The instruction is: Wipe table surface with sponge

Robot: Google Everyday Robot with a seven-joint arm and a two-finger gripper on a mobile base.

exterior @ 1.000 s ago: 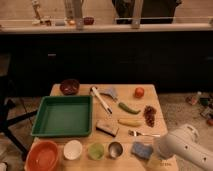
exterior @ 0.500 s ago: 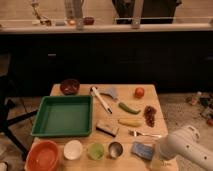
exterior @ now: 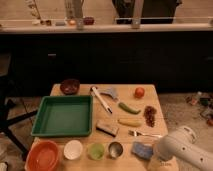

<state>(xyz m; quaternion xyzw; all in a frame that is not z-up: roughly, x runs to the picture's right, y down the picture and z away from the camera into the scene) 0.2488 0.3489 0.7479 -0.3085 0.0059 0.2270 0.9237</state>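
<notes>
The light tan wooden table surface (exterior: 112,114) fills the middle of the camera view. The blue-grey sponge (exterior: 141,150) lies near the table's front right edge, between a metal cup and my arm. My white arm (exterior: 182,147) comes in from the bottom right. My gripper (exterior: 157,160) is at the arm's lower left end, just right of the sponge and over the table's front right corner. Most of the gripper is hidden by the arm and the lower edge of the view.
A green tray (exterior: 36,131) sits at left with a dark red bowl (exterior: 70,86) behind it. A spatula (exterior: 102,99), tomato (exterior: 139,92), green vegetable (exterior: 129,108), grapes (exterior: 149,115), fork (exterior: 145,133) and brown-and-tan block (exterior: 107,128) are spread around. An orange bowl (exterior: 44,155), white bowl (exterior: 73,149) and green cup (exterior: 96,150) line the front.
My arm has dipped slightly lower at the front right corner. The sponge and the other objects have not moved.
</notes>
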